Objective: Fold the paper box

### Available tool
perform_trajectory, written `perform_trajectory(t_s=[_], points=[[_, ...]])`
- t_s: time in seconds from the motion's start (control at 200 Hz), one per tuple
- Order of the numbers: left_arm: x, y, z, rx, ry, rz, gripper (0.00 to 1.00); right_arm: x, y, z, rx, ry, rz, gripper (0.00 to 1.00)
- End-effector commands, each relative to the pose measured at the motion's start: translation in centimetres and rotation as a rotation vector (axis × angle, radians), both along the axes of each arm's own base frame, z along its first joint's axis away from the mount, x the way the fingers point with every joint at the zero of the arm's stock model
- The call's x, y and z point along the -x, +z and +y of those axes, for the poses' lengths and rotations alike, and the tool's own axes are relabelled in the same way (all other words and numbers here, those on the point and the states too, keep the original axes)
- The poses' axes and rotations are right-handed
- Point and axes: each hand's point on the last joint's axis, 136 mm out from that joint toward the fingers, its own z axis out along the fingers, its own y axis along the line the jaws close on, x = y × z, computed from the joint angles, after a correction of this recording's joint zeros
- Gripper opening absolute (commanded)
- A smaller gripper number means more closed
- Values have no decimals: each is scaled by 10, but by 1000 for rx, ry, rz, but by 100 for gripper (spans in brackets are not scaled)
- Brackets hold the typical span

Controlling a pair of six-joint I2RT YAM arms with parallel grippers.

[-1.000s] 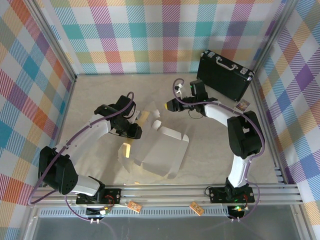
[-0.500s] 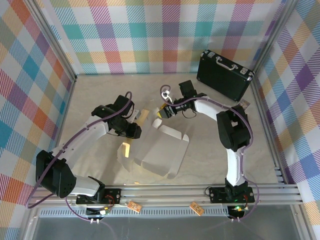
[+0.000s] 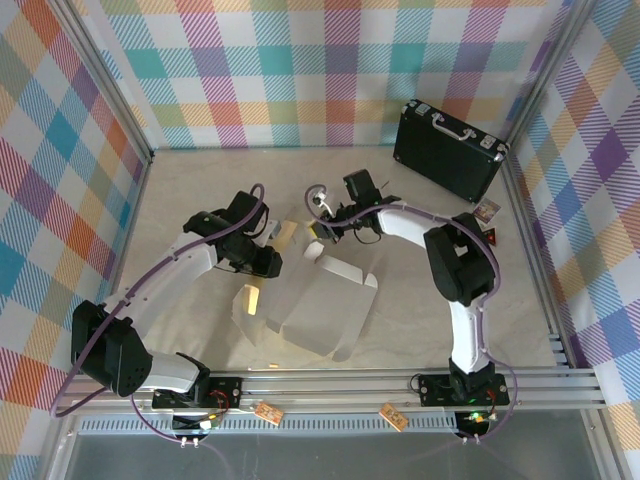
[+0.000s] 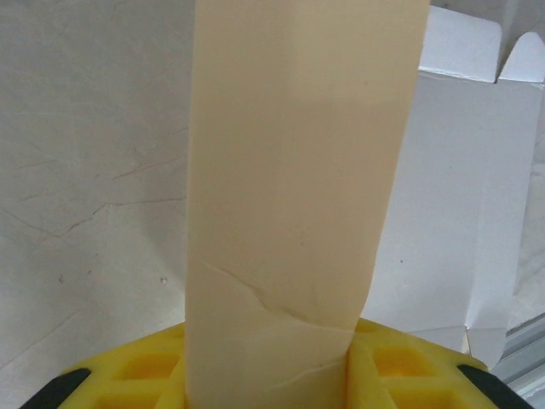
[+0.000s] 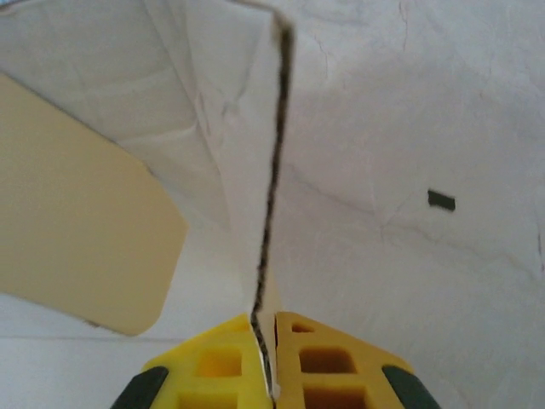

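The paper box (image 3: 320,305) lies partly opened mid-table, white inside up, tan flaps at its left. My left gripper (image 3: 268,260) sits at the box's back-left corner. In the left wrist view it (image 4: 268,362) is shut on a tall tan flap (image 4: 298,170) standing between the yellow fingers (image 4: 400,371), with a white panel (image 4: 464,196) behind. My right gripper (image 3: 318,232) is at the box's far edge. In the right wrist view its jaws (image 5: 272,366) are pressed together on the thin edge of an upright white flap (image 5: 226,128), and a tan flap (image 5: 77,221) lies to the left.
A black briefcase (image 3: 447,148) stands at the back right corner. A small card (image 3: 487,210) lies near the right wall. Plaid walls close in three sides, and an aluminium rail (image 3: 400,382) runs along the near edge.
The right gripper moved slightly left and down at the box's far edge and closed on the white flap. The left arm has held still with its tan flap.
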Motion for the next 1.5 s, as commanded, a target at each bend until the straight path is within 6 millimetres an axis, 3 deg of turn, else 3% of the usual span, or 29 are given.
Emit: perform_trajectory(t_s=[0.0,0.15,0.315,0.66,0.9,0.975,1.035,1.305,1.38,1.495], points=[[-5,2,10,-39,65,-37,33,-15,19,-11,-25,-202,-6,0],[-6,9,7,2,75,-72,33,0,18,-7,-17,-281,16,0],[-2,11,4,26,80,-99,34,4,13,-17,-50,-488,126,0],[3,3,-16,74,106,-128,35,54,8,-6,-153,-650,192,0],[7,2,-25,94,103,-135,35,84,4,21,-277,-584,204,0],[8,2,-27,97,103,-137,35,95,-3,29,-264,-562,213,0],[8,3,-29,102,101,-141,35,100,4,40,-294,-519,197,0],[10,-2,-32,89,76,-151,35,124,-5,58,-279,-336,158,0],[10,-3,-31,72,65,-156,35,127,-1,62,-277,-266,139,7],[11,-2,-26,43,53,-164,35,119,1,54,-278,-242,125,15]])
